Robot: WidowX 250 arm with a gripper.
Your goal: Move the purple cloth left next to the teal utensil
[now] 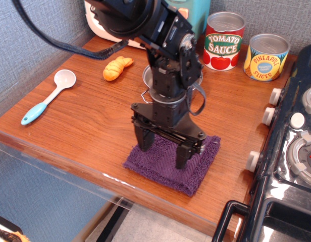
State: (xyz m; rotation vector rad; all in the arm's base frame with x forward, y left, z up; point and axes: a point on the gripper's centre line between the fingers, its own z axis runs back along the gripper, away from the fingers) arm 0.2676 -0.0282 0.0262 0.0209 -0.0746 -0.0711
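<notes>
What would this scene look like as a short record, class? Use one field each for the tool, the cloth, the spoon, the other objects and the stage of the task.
tool: black two-fingered tool, open, fingertips down on the cloth
cloth: dark purple square knitted cloth, flat near the counter's front edge, not yet moved
spoon: white plastic spoon with teal handle, far left, apart from the cloth
other objects: steel pan behind the arm; orange toy pastry; tomato sauce can; pineapple slices can
stage: about to grasp the cloth
</notes>
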